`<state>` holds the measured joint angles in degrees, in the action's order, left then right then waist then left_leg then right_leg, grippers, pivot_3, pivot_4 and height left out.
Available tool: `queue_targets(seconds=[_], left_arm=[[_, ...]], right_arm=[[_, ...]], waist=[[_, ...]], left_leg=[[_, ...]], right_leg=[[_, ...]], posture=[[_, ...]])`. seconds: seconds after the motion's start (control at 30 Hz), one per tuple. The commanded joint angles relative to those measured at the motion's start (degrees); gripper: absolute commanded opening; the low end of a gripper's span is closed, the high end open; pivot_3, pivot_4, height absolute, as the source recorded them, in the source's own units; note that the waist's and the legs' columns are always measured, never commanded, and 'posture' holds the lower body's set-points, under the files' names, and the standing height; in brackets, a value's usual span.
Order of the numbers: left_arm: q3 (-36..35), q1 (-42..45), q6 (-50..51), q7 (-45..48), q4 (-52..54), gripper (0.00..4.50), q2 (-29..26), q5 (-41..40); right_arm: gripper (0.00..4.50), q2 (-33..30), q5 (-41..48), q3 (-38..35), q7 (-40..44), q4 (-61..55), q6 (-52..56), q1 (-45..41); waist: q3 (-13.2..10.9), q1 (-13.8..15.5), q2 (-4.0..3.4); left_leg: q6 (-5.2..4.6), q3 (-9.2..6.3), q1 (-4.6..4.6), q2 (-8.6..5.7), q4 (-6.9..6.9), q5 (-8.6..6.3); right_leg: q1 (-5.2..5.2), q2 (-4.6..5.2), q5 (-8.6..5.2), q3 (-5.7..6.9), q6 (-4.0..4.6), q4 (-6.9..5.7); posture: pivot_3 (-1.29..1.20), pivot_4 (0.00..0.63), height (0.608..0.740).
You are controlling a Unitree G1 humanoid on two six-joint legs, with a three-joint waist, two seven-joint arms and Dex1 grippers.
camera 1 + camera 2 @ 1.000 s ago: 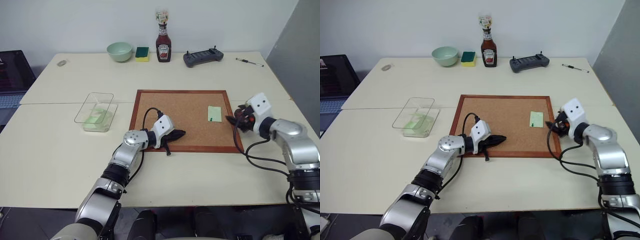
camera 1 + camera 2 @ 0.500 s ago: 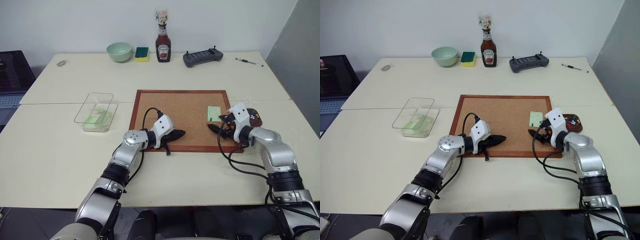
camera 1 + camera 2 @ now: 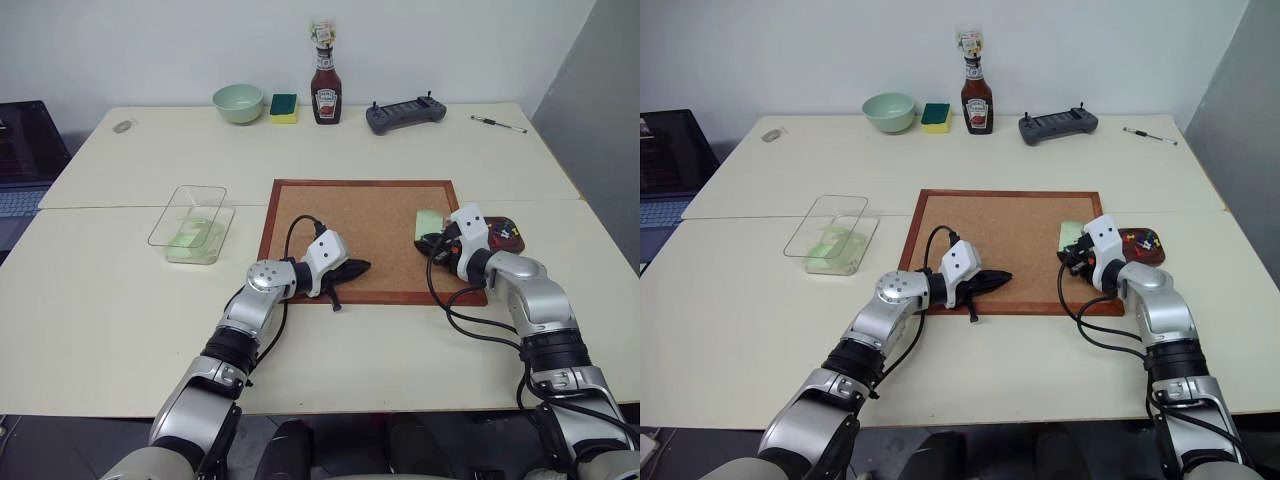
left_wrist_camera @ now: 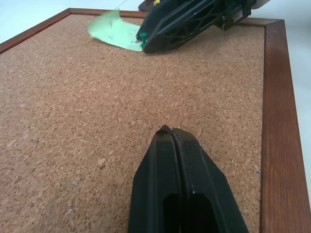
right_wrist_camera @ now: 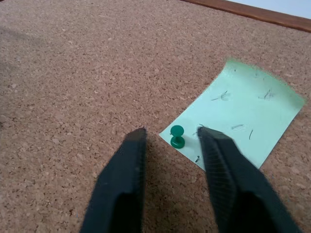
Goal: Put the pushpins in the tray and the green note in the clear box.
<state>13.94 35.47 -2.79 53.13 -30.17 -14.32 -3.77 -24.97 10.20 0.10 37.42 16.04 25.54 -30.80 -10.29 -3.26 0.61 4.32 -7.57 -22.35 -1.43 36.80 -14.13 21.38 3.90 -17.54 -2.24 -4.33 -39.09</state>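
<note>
A: Green is the head of the pushpin [image 5: 177, 136], and it stands between the two fingers of the right gripper [image 5: 171, 137]. The fingers are apart and do not touch the pin yet, so the gripper holds nothing.

B: Why does the right gripper sit so low on the cork board [image 3: 340, 215]?

A: The pin fixes the green note [image 5: 239, 110] to the board at the note's corner. The gripper must take the pin by its head before the note can be lifted, so it points at that corner.

B: And the left gripper [image 4: 172, 132]?

A: Its fingers are pressed together with nothing between them. It rests on the cork near the board's near edge, well apart from the note. It seems to wait.

B: Where must the things go?

A: The tray [image 3: 505, 236] lies just beside the board's right frame, close behind the right gripper, with some small coloured pins in it. The clear box [image 3: 192, 224] stands on the table [image 3: 120, 290] to the left of the board; something pale green lies inside.

B: So the nearer goal belongs to the pin.

A: Yes, a short way for the right arm, probably.
</note>
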Motion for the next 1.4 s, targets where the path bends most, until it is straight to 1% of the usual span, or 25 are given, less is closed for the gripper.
queue_targets(seconds=[0.03,0.07,0.1,0.13,0.17,0.63,0.87,0.97,1.0,1.07,1.13,1.3,1.33,1.37,1.4], left_arm=[[0.8,-1.3,0.8,-0.2,-0.7,0.0,-0.5,1.6],[0.8,-1.3,0.8,-0.2,-0.6,0.0,-0.6,1.6],[0.8,-1.3,0.8,-0.1,-0.6,0.0,-0.6,1.6],[0.9,-1.3,0.9,-0.1,-0.6,0.0,-0.6,1.5],[0.9,-1.3,0.9,-0.1,-0.5,0.0,-0.6,1.5],[0.7,-1.7,0.8,-0.4,-0.7,0.0,-0.2,1.2],[0.3,-1.4,0.6,-0.7,-1.0,0.0,0.0,0.9],[-0.4,-0.8,0.1,-0.9,-1.2,0.0,0.4,0.2],[-1.7,-0.2,-0.8,-1.5,-0.9,0.0,0.8,-0.8],[-3.8,0.9,-2.1,-1.8,0.5,0.38,0.8,-2.4],[-4.5,1.3,-4.1,-1.5,1.7,0.62,-0.3,-2.3],[-5.5,0.6,-8.6,-0.7,4.4,1.7,-3.1,-2.0],[-5.7,0.5,-9.0,-0.7,4.6,1.78,-3.4,-2.1],[-5.9,0.3,-9.6,-0.7,5.2,2.01,-3.8,-2.1],[-6.1,0.1,-10.1,-0.6,5.8,2.11,-4.1,-2.2]], right_arm=[[0.5,-0.4,0.7,-1.1,0.2,-1.6,-0.9,-1.6],[0.29,-0.4,1.0,-1.4,0.1,-2.1,-0.6,-1.6],[0.27,-0.5,1.2,-1.6,0.1,-2.5,-0.3,-1.5],[0.11,-0.5,1.4,-1.8,0.1,-2.9,-0.1,-1.4],[0.03,-0.6,1.6,-2.0,0.1,-3.2,0.1,-1.3],[0.03,-2.5,4.6,-3.6,1.3,-11.2,2.6,-1.3],[0.03,-4.3,5.5,-2.9,2.4,-16.5,4.2,-0.5],[0.03,-4.8,5.9,-2.8,2.8,-17.8,4.9,-0.4],[0.03,-5.0,6.0,-2.7,3.1,-18.4,5.2,-0.3],[0.0,-5.1,6.2,-2.6,3.4,-19.4,5.7,-0.3],[0.0,-5.1,6.4,-2.6,3.3,-19.8,6.0,-0.3],[0.0,-4.8,6.4,-2.2,3.6,-20.0,6.4,-0.6],[0.0,-4.8,6.4,-2.2,3.7,-20.0,6.4,-0.7],[0.0,-4.8,6.4,-2.1,3.8,-20.0,6.5,-0.7],[0.0,-4.9,6.5,-1.9,4.1,-20.0,6.6,-0.8]], waist=[[0.0,0.0,0.0],[0.0,0.0,0.0],[0.0,0.0,0.0],[0.0,0.0,0.0],[0.0,0.0,0.0],[0.0,0.0,0.0],[0.0,0.0,0.0],[0.0,0.1,0.0],[0.0,0.1,0.0],[0.0,0.1,0.03],[-0.1,0.0,0.09],[-0.1,0.0,0.08],[-0.1,0.1,0.09],[-0.1,0.1,0.09],[-0.1,0.1,0.09]], left_leg=[[0.0,0.0,0.0,0.0,0.0,0.0],[0.0,0.0,0.0,0.0,0.0,0.0],[0.0,0.0,0.0,0.0,0.0,0.0],[0.0,0.0,0.0,0.0,0.0,0.0],[0.0,0.0,0.0,0.0,0.0,0.0],[0.0,0.01,-0.02,-0.01,-0.04,0.0],[0.0,0.0,-0.02,-0.01,-0.05,0.0],[0.0,0.0,-0.02,-0.01,-0.05,0.0],[0.0,0.0,-0.02,-0.01,-0.05,0.0],[0.0,0.0,-0.03,-0.01,-0.05,0.0],[0.0,-0.01,-0.06,0.0,-0.04,0.0],[0.0,-0.01,-0.17,0.0,-0.07,0.0],[0.0,-0.01,-0.18,0.0,-0.07,0.0],[0.0,-0.02,-0.25,-0.01,-0.07,0.0],[0.0,-0.02,-0.27,-0.01,-0.07,0.0]], right_leg=[[0.0,0.0,0.0,0.0,0.0,0.0],[0.0,0.0,0.0,0.0,0.0,0.0],[0.0,0.0,0.0,0.0,0.0,0.0],[0.0,0.0,0.0,0.0,0.0,0.0],[0.0,0.0,0.0,0.0,0.0,0.0],[0.03,0.01,0.0,-0.02,0.0,0.02],[0.01,0.01,0.0,0.0,0.0,0.04],[0.01,0.01,0.0,0.0,0.0,0.04],[0.01,0.01,0.0,0.0,0.0,0.04],[0.01,0.01,0.0,0.0,0.0,0.04],[0.05,0.01,0.0,0.0,0.0,0.04],[0.19,0.0,0.0,0.0,0.0,0.05],[0.2,0.01,0.0,0.0,0.0,0.05],[0.26,0.01,0.0,0.0,0.0,0.05],[0.27,0.01,0.0,0.0,0.0,0.05]], posture=[[0.0,0.15,0.74],[0.0,0.15,0.74],[0.0,0.15,0.74],[0.0,0.15,0.74],[0.0,0.15,0.74],[0.0,0.15,0.74],[0.0,0.15,0.74],[0.0,0.15,0.74],[0.0,0.15,0.74],[0.0,0.15,0.74],[0.0,0.15,0.74],[0.0,0.15,0.74],[0.0,0.15,0.74],[0.0,0.15,0.74],[0.0,0.15,0.74]])
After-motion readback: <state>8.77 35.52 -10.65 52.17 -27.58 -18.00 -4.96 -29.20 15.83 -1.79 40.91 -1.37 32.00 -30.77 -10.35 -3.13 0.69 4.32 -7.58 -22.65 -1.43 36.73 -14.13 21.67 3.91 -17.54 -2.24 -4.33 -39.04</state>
